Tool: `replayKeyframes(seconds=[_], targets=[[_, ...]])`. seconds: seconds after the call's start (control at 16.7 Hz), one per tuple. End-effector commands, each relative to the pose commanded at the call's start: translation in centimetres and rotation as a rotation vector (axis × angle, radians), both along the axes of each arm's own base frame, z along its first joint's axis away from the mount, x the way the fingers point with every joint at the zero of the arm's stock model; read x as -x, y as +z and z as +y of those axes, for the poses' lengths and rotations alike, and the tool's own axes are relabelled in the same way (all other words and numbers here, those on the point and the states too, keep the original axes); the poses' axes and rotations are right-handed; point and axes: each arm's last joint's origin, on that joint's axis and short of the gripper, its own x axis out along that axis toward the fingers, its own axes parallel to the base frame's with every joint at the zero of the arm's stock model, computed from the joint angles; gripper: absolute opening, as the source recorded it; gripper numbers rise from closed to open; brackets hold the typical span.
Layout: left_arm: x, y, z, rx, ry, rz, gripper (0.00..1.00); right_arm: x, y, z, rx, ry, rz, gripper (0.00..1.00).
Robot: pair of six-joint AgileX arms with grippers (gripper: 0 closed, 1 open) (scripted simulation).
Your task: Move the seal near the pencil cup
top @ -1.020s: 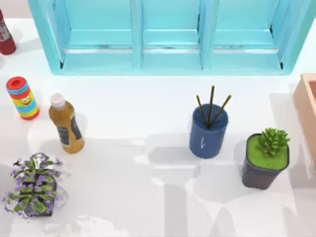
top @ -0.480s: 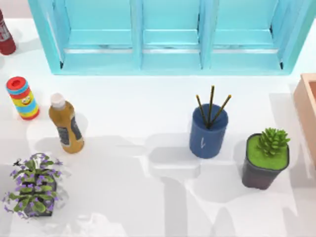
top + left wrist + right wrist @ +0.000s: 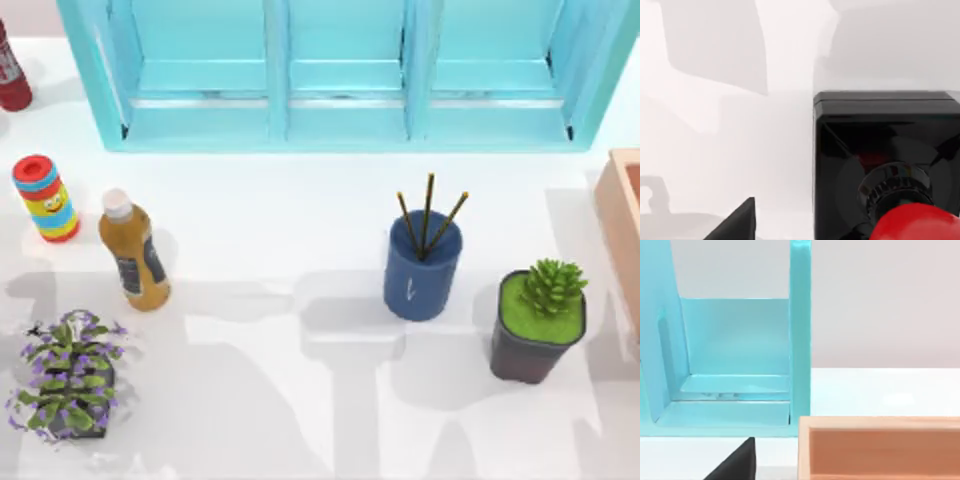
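- From above, the white table (image 3: 300,400) carries the pencil cup (image 3: 422,268), a dark blue cylinder with a small white mark on its side and three thin dark pencils (image 3: 428,222) sticking out, standing right of centre.
- Just to the cup's right sits a dark grey pot with a green succulent (image 3: 538,320), apart from the cup.
- Along the far edge runs a turquoise shelf unit (image 3: 345,75) with three open bays.
- On the table's left stand a rainbow-striped tube with a red cap (image 3: 45,198), a mustard-coloured bottle with a white cap (image 3: 134,251) beside it, and nearer the front a dark pot of purple-flowered greenery (image 3: 68,378).
- A dark red bottle (image 3: 12,70) peeks in at the far left corner, and a peach-coloured box (image 3: 622,225) at the right edge.
- Soft grey shadows lie across the near half of the table.
- From the left wrist, the seal (image 3: 887,165) looms close: a black square block base standing on the white surface, with a ribbed dark collar and the glossy red knob rising toward the camera.
- One dark fingertip (image 3: 735,225) of the left gripper shows, off to the side of the seal and not touching it; I cannot tell how wide that pincer stands.
- From the right wrist, the end bay of the turquoise shelf and the peach box's rim appear, with one dark fingertip (image 3: 735,462) of the right gripper; its pincer's spread I cannot tell.
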Motion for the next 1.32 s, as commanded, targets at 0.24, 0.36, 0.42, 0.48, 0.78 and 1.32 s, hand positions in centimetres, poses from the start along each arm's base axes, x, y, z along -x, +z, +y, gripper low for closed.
replayKeyframes(seconds=[0.24,0.36,0.42,0.48,0.78,1.32], targets=[[0.21,-1.06,-0.03,0.002,0.0,0.008,1.0,0.0,0.0,0.0,0.0,0.0,0.0,1.0],[0.21,-1.06,-0.03,0.002,0.0,0.008,1.0,0.0,0.0,0.0,0.0,0.0,0.0,1.0],[0.21,-1.06,-0.03,0.002,0.0,0.008,0.92,0.0,0.0,0.0,0.0,0.0,0.0,1.0],[0.21,-1.06,-0.03,0.002,0.0,0.008,0.85,0.0,0.0,0.0,0.0,0.0,0.0,1.0],[0.21,-1.06,-0.03,0.002,0.0,0.008,0.47,0.0,0.0,0.0,0.0,0.0,0.0,1.0],[0.21,-1.06,-0.03,0.002,0.0,0.008,0.0,0.0,0.0,0.0,0.0,0.0,0.0,1.0]])
